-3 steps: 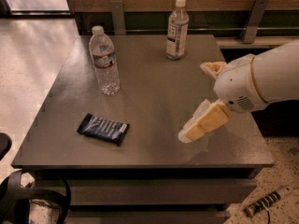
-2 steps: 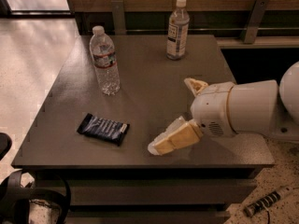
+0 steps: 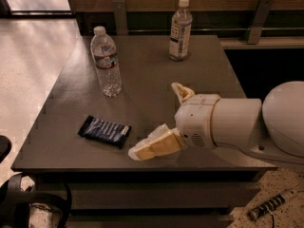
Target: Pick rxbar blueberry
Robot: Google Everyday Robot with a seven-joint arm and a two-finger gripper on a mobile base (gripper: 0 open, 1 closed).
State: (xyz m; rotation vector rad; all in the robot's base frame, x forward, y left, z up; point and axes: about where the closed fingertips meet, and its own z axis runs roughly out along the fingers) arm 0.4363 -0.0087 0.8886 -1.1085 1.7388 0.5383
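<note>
The rxbar blueberry (image 3: 104,131), a flat bar in a dark navy wrapper with pale lettering, lies on the grey table (image 3: 142,80) near its front left. My gripper (image 3: 155,120) hangs over the table just right of the bar, fingers spread apart and empty. The near finger (image 3: 153,147) reaches toward the bar's right end without touching it. The far finger (image 3: 182,92) points toward the table's middle. My white arm (image 3: 237,122) comes in from the right.
A clear water bottle (image 3: 106,63) stands upright behind the bar at the left. A second bottle with a white label (image 3: 180,30) stands at the table's back. A rail runs behind the table. The front edge is close below the bar.
My arm has swung left across the table, bringing the gripper from the right side to just beside the bar. The bar and both bottles have stayed put.
</note>
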